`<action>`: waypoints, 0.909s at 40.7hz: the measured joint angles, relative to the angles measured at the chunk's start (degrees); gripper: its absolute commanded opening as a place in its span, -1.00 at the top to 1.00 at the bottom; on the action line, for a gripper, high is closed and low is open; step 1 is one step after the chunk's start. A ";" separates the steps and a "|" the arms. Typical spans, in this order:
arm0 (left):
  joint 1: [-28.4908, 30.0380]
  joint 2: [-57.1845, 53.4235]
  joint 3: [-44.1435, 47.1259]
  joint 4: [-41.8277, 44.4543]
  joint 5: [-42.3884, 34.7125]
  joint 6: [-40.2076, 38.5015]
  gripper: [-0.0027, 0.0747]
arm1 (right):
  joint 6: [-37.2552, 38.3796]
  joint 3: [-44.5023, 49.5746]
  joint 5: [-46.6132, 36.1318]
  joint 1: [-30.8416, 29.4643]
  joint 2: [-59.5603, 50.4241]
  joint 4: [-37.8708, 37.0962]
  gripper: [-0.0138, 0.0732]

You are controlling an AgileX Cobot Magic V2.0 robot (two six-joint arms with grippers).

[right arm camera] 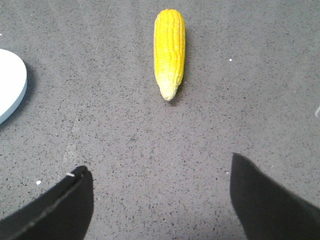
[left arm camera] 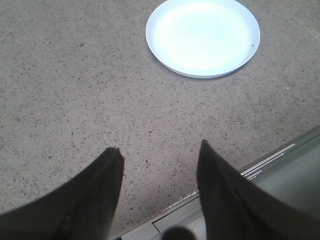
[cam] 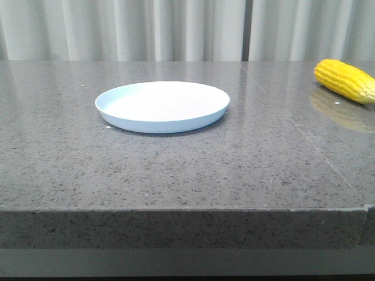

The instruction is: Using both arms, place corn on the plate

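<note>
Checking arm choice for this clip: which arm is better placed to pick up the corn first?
Right. The corn lies at the table's far right, and the open right gripper faces it directly. The left gripper sees only the plate.

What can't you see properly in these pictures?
- Front view: the bright yellow corn cob is cut off by the right edge, hiding its tip.
- Right wrist view: the round pale blue-white plate is mostly cut off by the edge.
- Front view: neither arm shows.
</note>
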 measured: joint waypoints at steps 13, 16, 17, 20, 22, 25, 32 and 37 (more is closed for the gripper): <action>0.00 0.00 0.00 0.00 0.00 -0.02 0.07 | -1.17 -4.95 1.66 0.00 9.28 0.00 -0.68; 0.00 0.00 0.00 0.00 0.00 -0.02 0.07 | -1.79 -7.02 2.52 0.00 13.45 0.00 -0.68; 0.00 0.00 0.00 0.00 0.00 -0.02 0.07 | -1.96 -7.69 2.78 0.00 14.78 0.00 -0.68; 0.00 0.00 0.00 0.00 0.00 -0.02 0.07 | -2.08 -10.12 3.07 0.00 19.41 0.00 -0.74; 0.00 0.00 0.00 0.00 0.00 -0.02 0.07 | -2.45 -12.24 3.16 0.00 23.37 0.00 -0.80; 0.00 0.00 0.00 0.00 0.00 -0.02 0.07 | -2.57 -15.18 3.52 0.00 28.33 0.00 -0.82; 0.00 0.00 0.00 0.00 0.00 -0.02 0.07 | -2.60 -23.38 4.89 0.00 39.21 0.00 -0.82; 0.00 0.00 0.00 0.00 0.00 -0.02 0.07 | -2.60 -29.83 5.33 0.00 46.91 0.00 -0.82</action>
